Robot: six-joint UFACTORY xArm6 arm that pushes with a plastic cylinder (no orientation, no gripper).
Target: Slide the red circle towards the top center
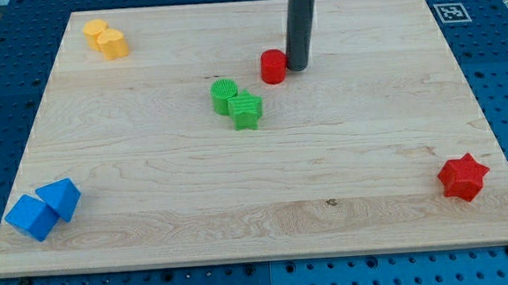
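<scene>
The red circle [272, 66] sits on the wooden board [152, 211], a little above the middle and near the view's top centre. My tip [298, 67] stands right beside it, touching or nearly touching its right side. The dark rod rises from there out of the view's top.
A green circle [224, 96] and a green star [246, 109] lie touching just below left of the red circle. Two yellow blocks [106, 38] sit at top left. Two blue blocks [43, 209] sit at bottom left. A red star [464, 177] sits at bottom right.
</scene>
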